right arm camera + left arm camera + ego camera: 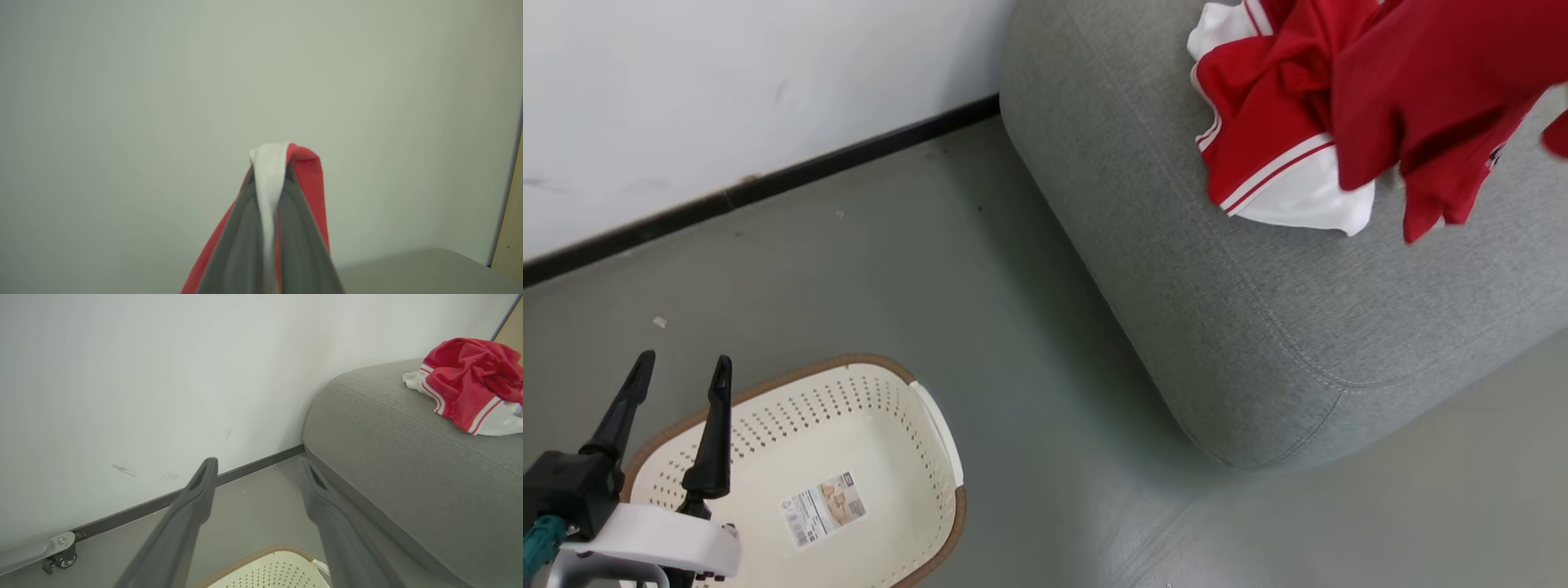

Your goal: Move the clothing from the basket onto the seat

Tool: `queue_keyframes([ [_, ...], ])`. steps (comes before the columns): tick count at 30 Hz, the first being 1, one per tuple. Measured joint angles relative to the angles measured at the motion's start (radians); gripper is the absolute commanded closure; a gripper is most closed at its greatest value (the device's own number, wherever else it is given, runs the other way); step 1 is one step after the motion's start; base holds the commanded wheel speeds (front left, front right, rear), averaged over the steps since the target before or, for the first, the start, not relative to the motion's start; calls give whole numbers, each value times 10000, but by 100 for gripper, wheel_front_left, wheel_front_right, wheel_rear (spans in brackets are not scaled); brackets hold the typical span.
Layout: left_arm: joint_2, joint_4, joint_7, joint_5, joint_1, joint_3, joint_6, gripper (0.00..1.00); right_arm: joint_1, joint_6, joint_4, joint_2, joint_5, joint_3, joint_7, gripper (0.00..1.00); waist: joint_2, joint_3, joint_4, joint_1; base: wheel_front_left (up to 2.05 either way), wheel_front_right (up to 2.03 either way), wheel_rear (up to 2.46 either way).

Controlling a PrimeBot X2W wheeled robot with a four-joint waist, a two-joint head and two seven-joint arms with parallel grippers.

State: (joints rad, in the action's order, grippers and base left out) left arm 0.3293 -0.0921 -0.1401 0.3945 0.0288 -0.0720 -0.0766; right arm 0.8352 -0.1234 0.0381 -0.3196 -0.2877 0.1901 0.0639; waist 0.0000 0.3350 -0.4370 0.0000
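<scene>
On the seat [1258, 343] we see one crumpled red-and-white garment [1274, 163]. A second garment [1421, 106] hangs over it, its white-and-red fold clamped tight between the fingers of our right gripper [269, 173]. The basket [882, 400] stands on the floor [931, 245] near the seat. Inside it is a printed label [823, 508], too small to read. Our left gripper [684, 359] hovers above the basket, fingers spread, grasping nothing.
</scene>
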Motion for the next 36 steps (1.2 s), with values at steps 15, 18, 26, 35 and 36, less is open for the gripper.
queue_keyframes([
  [15,614,-999,548,-188,8,128,4,0,2176,-2,1866,-1444,867,1066,-732,100,0,1352,460,0,0,0,0],
  [18,744,-1193,681,-199,27,130,6,0,2113,-2,2525,-1386,955,1340,-742,100,0,1640,547,0,0,0,0],
  [26,932,-1586,951,-270,315,142,15,0,1357,-2,3868,-261,934,2096,-650,100,0,2372,744,0,0,0,0],
  [35,1070,-1816,1049,-305,779,140,17,0,1185,-2,4836,639,640,2401,-708,100,0,3019,885,0,0,0,0],
  [36,1072,-1818,1051,-324,837,132,19,0,1117,-2,4970,708,564,2403,-836,100,0,3076,896,0,0,0,0],
])
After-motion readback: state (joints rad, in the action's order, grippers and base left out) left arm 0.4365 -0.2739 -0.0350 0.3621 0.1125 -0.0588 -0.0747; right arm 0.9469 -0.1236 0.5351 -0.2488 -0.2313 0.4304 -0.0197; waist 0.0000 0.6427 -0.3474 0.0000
